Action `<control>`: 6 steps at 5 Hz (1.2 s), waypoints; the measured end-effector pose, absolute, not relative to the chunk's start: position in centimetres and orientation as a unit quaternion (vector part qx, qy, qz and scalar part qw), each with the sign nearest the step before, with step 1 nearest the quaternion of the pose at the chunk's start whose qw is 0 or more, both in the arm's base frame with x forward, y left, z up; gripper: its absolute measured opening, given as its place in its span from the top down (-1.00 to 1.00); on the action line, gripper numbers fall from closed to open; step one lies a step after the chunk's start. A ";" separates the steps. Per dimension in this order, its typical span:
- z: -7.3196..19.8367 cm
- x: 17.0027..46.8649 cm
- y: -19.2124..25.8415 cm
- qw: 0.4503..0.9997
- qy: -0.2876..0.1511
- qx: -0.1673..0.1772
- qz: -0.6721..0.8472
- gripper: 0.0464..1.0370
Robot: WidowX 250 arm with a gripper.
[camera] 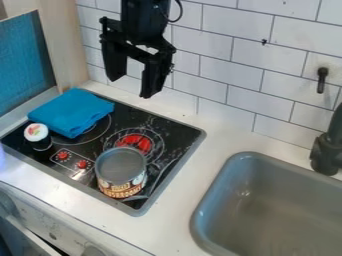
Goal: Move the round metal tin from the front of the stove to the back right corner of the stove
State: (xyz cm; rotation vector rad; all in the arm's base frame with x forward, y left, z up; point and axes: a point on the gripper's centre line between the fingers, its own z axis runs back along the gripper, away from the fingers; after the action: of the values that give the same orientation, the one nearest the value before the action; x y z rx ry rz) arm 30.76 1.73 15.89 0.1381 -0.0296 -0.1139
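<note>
Hanging up by back edge of stove [175,131], gripper [131,87] is open, fingers spread apart. Tin can [121,172] stands upright on front part of stove, patterned label wrapped around side. Folded blue cloth [72,111] kinda covers stove's back left area. Little jar [38,137] with white lid sits at stove's left end. Grey sink [215,200] is right of stove, black faucet [326,152] even farther right.

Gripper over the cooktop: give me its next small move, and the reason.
Probably ease the gripper down a little. Its jaws stand apart with nothing between them, well above the cooktop, though depth is hard to judge.
</note>
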 end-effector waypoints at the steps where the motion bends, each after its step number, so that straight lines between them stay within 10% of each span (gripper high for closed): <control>1: 15.1 30.6 1.7 0.996 0.000 0.067 -0.058 -0.93; 3: 16.1 25.7 0.1 0.997 -0.010 0.010 -0.073 -0.93; 6: 10.3 20.3 1.4 0.994 0.091 0.016 -0.058 -0.93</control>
State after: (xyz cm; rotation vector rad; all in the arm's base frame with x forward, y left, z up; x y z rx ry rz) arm 20.29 1.41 10.27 0.0313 0.1827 -0.1164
